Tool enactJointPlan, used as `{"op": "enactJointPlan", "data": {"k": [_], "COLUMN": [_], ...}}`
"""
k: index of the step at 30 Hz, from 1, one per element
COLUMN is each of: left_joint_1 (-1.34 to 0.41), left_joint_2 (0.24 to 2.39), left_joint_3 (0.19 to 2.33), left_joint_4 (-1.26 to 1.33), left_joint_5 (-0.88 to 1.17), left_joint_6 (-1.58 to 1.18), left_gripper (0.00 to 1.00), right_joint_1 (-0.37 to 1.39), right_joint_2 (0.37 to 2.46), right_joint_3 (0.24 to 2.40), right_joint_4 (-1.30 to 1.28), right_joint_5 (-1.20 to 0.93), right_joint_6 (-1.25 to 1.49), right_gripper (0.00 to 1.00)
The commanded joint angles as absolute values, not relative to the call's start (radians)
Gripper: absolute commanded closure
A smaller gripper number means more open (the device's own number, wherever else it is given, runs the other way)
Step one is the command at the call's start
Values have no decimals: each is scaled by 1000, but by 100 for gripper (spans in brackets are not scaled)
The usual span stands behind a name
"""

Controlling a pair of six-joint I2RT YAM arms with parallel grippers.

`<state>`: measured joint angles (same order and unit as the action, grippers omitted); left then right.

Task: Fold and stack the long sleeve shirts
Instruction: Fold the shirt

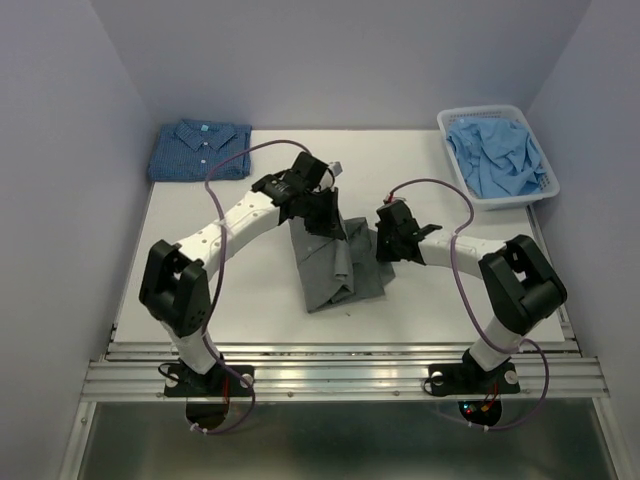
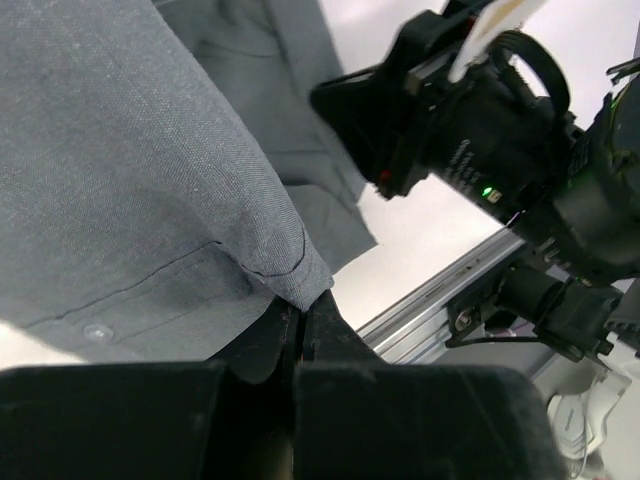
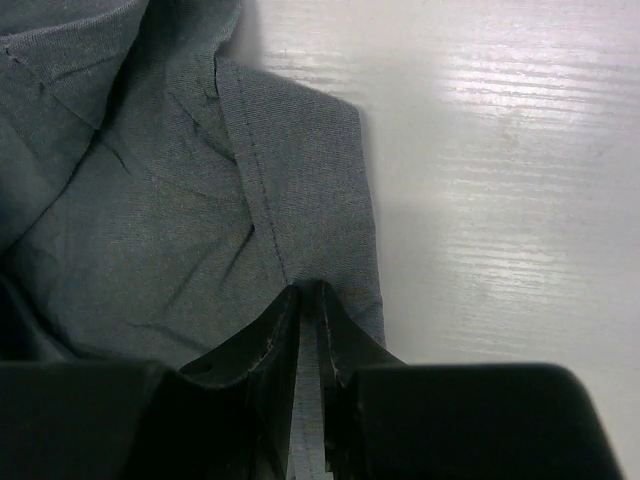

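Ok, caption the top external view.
Left claw and right claw pinch the slate-grey shirt mid-table; folded check shirt back left, basket of blue cloth back right.

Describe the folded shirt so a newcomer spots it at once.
Start at the white table and look to its far left corner. There lies the dark blue checked shirt, folded flat. Unlike the rumpled grey shirt mid-table and the pale blue clothes in the basket, it is a neat dark rectangle.
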<state>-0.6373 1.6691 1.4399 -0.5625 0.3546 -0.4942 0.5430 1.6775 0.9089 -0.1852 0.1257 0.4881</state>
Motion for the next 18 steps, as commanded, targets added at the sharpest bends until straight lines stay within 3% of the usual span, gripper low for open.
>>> {"op": "enactJointPlan", "data": {"k": [1, 18], "left_joint_1": [-701, -758], "left_joint_2": [1759, 2069], "left_joint_3": [1558, 1769], "left_joint_4": [-545, -558], "left_joint_5": [431, 378], "left_joint_6": [-465, -555], "left_gripper": [100, 100], "right_joint_1": [523, 505], "right_joint_2": [1713, 1638], "right_joint_3": [842, 818], "right_joint_4": [-189, -158], "right_joint_5": [69, 8], "right_joint_6": [503, 541], "right_gripper": [82, 83]}}
